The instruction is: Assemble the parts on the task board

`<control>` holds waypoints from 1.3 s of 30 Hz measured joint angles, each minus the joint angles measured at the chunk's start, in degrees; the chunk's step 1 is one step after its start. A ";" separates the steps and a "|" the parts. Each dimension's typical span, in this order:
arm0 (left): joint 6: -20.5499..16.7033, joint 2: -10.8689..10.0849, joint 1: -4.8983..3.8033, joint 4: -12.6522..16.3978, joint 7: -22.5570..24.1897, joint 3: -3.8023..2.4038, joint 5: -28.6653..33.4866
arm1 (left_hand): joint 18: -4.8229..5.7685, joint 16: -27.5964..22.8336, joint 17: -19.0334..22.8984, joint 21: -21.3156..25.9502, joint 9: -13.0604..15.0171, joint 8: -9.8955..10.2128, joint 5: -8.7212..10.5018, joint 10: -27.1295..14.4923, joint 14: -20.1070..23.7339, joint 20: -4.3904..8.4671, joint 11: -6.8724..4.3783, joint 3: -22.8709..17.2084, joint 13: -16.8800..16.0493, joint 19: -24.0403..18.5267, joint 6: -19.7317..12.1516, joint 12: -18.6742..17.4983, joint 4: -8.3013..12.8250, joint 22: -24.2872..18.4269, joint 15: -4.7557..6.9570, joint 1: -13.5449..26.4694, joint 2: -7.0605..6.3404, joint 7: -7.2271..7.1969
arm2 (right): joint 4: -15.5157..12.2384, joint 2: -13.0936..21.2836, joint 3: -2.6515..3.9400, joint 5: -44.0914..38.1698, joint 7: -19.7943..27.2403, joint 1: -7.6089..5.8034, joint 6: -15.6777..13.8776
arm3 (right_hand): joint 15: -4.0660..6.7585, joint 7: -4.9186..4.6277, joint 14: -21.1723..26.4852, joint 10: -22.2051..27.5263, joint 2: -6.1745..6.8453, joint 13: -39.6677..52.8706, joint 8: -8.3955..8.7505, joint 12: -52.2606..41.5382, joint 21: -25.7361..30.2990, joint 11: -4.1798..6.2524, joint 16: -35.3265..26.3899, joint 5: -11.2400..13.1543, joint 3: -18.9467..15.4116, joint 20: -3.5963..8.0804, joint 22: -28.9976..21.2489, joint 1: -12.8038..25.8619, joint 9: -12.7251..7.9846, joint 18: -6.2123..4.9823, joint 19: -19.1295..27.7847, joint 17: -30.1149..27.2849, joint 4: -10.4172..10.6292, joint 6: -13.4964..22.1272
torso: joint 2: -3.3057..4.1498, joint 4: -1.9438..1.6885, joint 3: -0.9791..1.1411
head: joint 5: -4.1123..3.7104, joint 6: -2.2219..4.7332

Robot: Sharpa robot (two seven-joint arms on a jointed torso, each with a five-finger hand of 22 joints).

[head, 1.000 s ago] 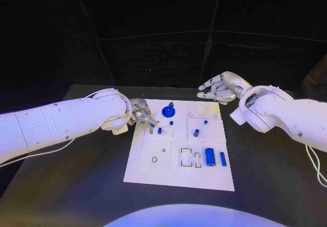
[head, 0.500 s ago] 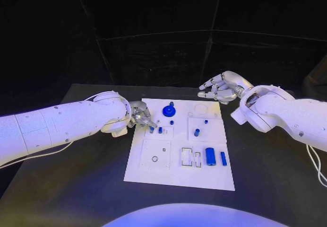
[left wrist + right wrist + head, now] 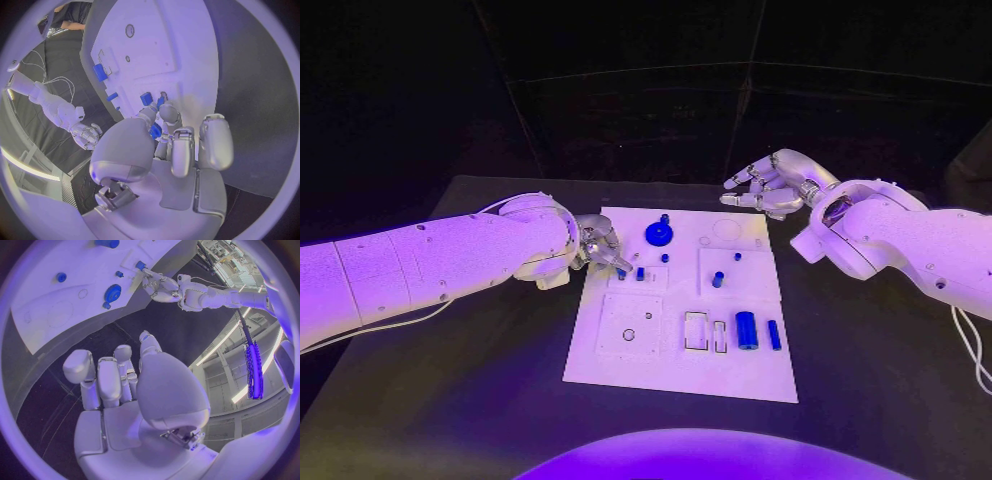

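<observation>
**Left hand pinched a blue part at the board's edge**

The left hand [image 3: 600,247] pinched a small blue part [image 3: 155,131] between its fingertips, just above the far-left region of the white task board [image 3: 661,375]. Just beyond its fingers stood short blue pegs [image 3: 640,273]. The right hand [image 3: 769,186] hovered off the board's far right corner, fingers loosely curled, holding nothing.
</observation>
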State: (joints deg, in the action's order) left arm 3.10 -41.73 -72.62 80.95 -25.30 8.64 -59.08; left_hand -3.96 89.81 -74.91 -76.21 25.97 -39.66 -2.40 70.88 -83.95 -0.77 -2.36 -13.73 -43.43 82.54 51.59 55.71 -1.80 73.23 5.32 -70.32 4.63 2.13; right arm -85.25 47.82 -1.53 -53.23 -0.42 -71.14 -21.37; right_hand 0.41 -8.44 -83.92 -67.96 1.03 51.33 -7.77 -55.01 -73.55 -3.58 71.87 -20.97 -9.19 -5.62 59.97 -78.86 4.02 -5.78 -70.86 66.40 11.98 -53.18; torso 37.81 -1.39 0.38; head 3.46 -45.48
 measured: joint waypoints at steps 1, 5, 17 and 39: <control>0.06 -0.08 0.03 0.08 -0.01 -0.01 -0.03 | 0.00 0.00 0.00 0.00 0.00 -0.01 0.01 0.00 0.00 0.00 0.00 0.00 0.00 0.00 0.00 0.00 0.00 0.00 0.00 0.00 0.00 0.00 | 0.00 0.00 0.00 0.00 0.00 0.00 0.00 | 0.00 0.00 0.00 0.00 0.00 0.00 0.00 0.00 0.00 0.00 0.00 0.00 0.00 0.00 0.00 0.00 0.00 0.00 0.00 0.00 0.00 0.00 | 0.00 0.00 -0.01 | 0.00 -0.01; 0.31 -0.27 0.07 0.28 -0.07 -0.03 -0.14 | 0.00 0.00 0.00 0.00 0.00 -0.13 0.04 0.10 0.00 0.00 -0.10 0.00 0.00 0.00 0.00 0.00 0.01 0.00 0.00 0.01 -0.01 0.00 | 0.10 0.00 0.00 0.00 0.03 0.00 0.01 | 0.00 0.00 0.00 0.00 0.00 0.00 0.00 0.00 0.00 0.00 0.00 0.00 0.00 0.00 0.00 0.00 0.00 0.00 0.00 0.00 0.00 0.00 | -0.02 0.00 -0.03 | -0.03 0.01; 0.73 -0.48 0.07 1.02 -0.54 -0.08 -0.43 | 0.00 0.00 0.00 0.00 0.00 -0.31 -0.10 0.18 0.00 0.00 -0.01 -0.02 0.00 0.00 0.00 -0.01 0.03 -0.01 0.00 0.03 -0.02 0.00 | 0.14 -0.03 0.00 0.00 0.06 0.01 0.00 | 0.00 0.00 0.00 0.00 0.00 0.00 0.00 0.00 0.00 0.00 0.00 0.00 0.00 0.00 0.00 0.00 0.00 0.00 0.00 0.00 0.00 0.00 | -0.02 0.01 -0.03 | 0.13 -0.05; 0.98 -0.72 0.13 1.10 -1.19 -0.05 -0.53 | 0.00 0.00 0.00 0.00 0.12 -0.25 -0.07 0.18 0.00 -0.01 0.03 -0.20 0.18 0.00 0.00 -0.02 -0.11 -0.01 0.00 0.23 -0.53 0.00 | 0.15 0.00 0.00 0.00 0.12 0.01 0.00 | 0.00 0.00 0.00 0.00 0.00 0.00 0.00 0.00 0.00 0.00 0.00 0.00 -0.19 0.00 -0.06 0.00 0.00 0.00 0.00 0.00 0.19 0.00 | 0.00 0.02 -0.02 | 0.03 -0.06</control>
State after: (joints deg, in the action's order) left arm 4.08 -42.45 -72.49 82.06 -26.50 8.59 -59.61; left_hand -3.96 89.81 -74.91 -76.20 26.08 -39.91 -2.47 71.05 -83.95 -0.78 -2.33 -13.94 -43.26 82.53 51.59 55.68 -1.90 73.21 5.32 -70.09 4.09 2.13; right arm -85.10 47.82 -1.53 -53.23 -0.30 -71.13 -21.38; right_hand 0.41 -8.44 -83.92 -67.96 1.03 51.33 -7.77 -55.01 -73.55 -3.58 71.87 -20.97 -9.37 -5.62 59.92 -78.86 4.02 -5.78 -70.86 66.40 12.17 -53.18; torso 37.81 -1.37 0.36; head 3.49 -45.54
